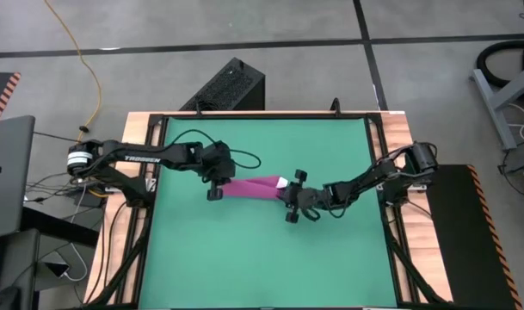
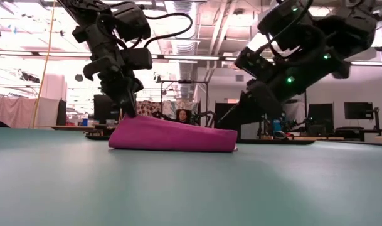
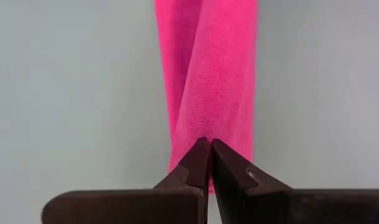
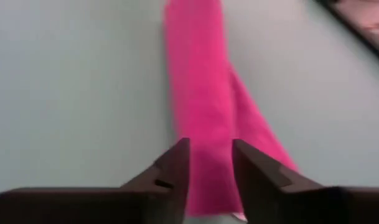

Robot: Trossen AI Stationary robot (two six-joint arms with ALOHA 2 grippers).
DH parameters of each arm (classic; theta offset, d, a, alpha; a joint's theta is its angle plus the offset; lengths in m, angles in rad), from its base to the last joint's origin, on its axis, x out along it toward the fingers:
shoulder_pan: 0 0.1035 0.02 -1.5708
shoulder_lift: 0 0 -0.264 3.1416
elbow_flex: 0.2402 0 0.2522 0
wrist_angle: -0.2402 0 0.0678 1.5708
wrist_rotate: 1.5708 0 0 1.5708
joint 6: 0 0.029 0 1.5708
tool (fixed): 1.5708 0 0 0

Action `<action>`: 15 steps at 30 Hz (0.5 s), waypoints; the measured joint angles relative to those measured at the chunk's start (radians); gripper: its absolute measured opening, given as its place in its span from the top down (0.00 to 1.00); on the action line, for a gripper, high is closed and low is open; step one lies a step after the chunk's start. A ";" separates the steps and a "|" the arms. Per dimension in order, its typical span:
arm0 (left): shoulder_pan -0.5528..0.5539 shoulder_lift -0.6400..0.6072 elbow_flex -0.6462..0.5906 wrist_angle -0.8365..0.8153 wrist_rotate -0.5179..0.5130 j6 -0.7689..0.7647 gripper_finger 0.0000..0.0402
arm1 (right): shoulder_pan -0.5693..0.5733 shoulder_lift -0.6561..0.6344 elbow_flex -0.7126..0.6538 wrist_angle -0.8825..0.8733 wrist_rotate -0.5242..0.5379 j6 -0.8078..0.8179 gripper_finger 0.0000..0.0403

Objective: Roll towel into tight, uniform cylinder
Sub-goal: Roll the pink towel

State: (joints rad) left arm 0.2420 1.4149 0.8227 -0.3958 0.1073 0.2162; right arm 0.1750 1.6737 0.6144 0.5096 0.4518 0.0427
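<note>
Two grippers on the towel (image 1: 255,187), one at each end. It lies as a loose, flattened roll near the middle of the green mat (image 1: 244,267) on the bench (image 1: 138,129), long axis running left-right in the high view, slightly tilted.

Left gripper (image 1: 215,183): at the towel's left end, fingers pressed together, pinching the cloth edge between the tips. Left wrist view shows the two dark fingers (image 3: 195,163) meeting with a fold of pink towel (image 3: 208,81) caught right at the tips. Low view: same gripper (image 2: 129,108) comes down from above onto the higher end of the roll (image 2: 172,135).

Right gripper (image 1: 293,197): at the right end, by the small white tag (image 1: 281,182). Fingers apart, straddling the towel (image 4: 205,124); right wrist view shows the cloth running between the two fingers (image 4: 173,165). Cannot tell if they're touching the cloth or just beside it. White tag (image 4: 217,217) just visible between the finger bases.

Roll is not uniform: thicker at the left end, tapering flat toward the right in the low view, with a loose layer splaying off one side in the right wrist view.
</note>
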 joint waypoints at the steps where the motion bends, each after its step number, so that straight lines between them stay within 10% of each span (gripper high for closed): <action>1: 0.000 -0.001 0.000 0.000 -0.003 0.000 1.00 | -0.013 0.000 0.002 0.005 -0.047 0.002 0.61; 7: 0.000 0.005 -0.001 -0.004 -0.016 0.007 1.00 | -0.047 0.000 0.055 -0.099 -0.129 0.032 0.42; 15: 0.000 0.005 -0.001 -0.010 -0.018 0.011 1.00 | -0.054 0.000 0.070 -0.196 -0.098 0.035 0.42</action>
State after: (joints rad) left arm 0.2423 1.4197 0.8215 -0.4053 0.0897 0.2268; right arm 0.1207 1.6733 0.6846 0.3137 0.3537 0.0780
